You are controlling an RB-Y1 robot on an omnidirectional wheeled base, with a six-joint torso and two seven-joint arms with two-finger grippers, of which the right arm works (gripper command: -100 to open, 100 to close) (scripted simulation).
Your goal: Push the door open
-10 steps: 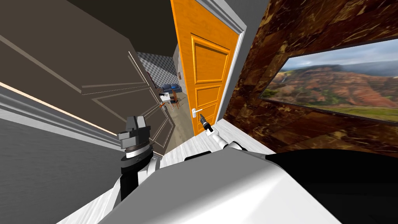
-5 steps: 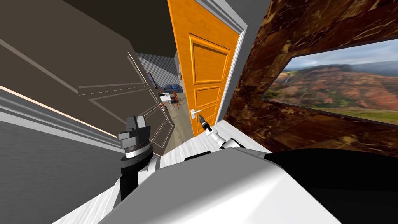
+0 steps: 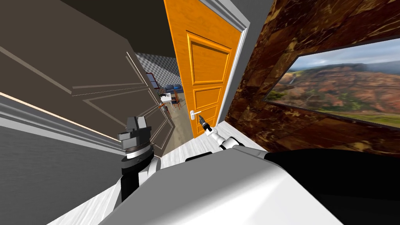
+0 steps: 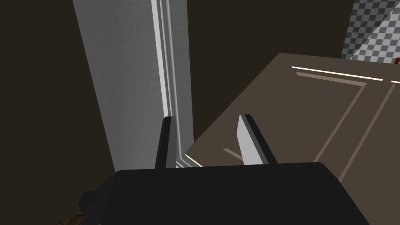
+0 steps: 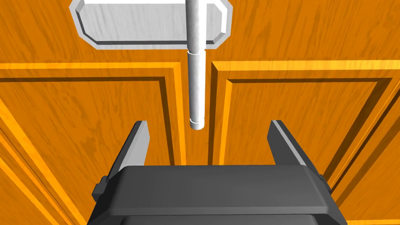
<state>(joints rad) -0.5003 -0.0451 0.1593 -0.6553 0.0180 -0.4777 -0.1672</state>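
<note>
The orange panelled door (image 3: 209,74) stands partly open at twelve o'clock, white lever handle (image 3: 194,113) at its seven o'clock.

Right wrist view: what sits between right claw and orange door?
The white lever handle: its free end reaches between the fingertips of the open right claw, touching neither, with the orange door behind. The right wrist view shows it.

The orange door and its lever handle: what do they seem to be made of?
Orange door: looks like wood with a smooth finish; darker grain streaks run across its framed panels. Lever handle and its backplate: pale grey, faintly streaked, perhaps brushed metal or paint; the look leaves it open.
</note>
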